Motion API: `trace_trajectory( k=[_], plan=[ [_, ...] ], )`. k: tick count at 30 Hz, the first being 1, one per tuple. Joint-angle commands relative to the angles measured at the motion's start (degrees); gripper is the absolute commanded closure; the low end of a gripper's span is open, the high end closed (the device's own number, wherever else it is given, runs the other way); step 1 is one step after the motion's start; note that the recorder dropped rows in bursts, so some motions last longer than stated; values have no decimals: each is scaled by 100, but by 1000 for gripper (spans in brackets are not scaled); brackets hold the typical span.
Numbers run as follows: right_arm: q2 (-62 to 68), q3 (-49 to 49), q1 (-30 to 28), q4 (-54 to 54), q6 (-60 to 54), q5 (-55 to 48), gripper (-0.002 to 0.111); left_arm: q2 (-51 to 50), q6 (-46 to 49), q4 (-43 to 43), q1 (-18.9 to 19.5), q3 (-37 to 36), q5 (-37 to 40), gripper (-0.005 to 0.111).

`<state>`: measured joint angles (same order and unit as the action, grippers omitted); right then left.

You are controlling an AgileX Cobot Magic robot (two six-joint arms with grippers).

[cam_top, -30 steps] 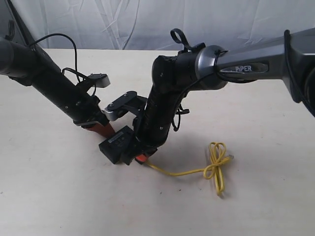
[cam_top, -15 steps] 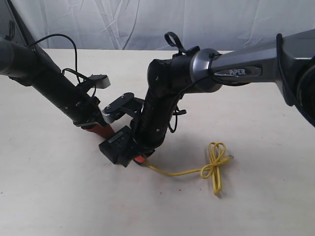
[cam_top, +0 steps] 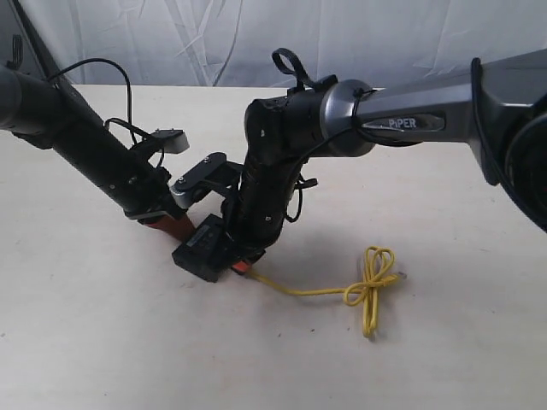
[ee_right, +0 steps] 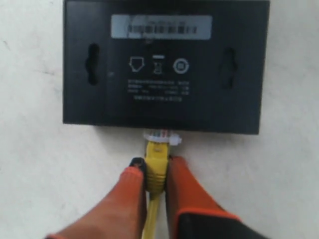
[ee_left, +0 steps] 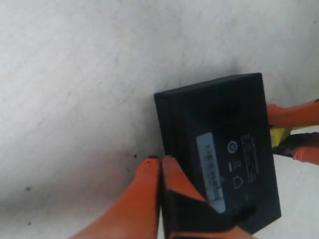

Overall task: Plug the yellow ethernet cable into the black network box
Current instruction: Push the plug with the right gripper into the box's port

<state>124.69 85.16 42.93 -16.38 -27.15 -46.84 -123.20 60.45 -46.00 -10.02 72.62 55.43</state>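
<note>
At the port edge of the black network box (ee_right: 164, 69), our right gripper (ee_right: 154, 168) pinches the yellow ethernet cable (ee_right: 155, 155), plug tip touching the box. The left gripper (ee_left: 160, 172), closed, rests against the far edge. Next we need a straight push.

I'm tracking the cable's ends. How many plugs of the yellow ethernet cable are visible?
2. One plug, held by the right end effector, sits at the black network box's edge; the other plug lies free on the table beside the yellow ethernet cable's knot.

Both arms angle steeply down toward the middle. Right gripper (ee_right: 155, 168) pinches the cable (ee_right: 156, 152); left gripper (ee_left: 159, 162) looks fully closed.
</note>
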Motion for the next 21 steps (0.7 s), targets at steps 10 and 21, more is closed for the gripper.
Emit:
trace_trajectory(
  k=[10, 21],
  plan=[
    [14, 87, 19, -19, -1099, 395, 109, -49, 380, -282, -37, -2, 313, 107],
    [23, 87, 19, -19, -1203, 698, 109, -49, 746, -664, -37, -2, 456, 107]
  ],
)
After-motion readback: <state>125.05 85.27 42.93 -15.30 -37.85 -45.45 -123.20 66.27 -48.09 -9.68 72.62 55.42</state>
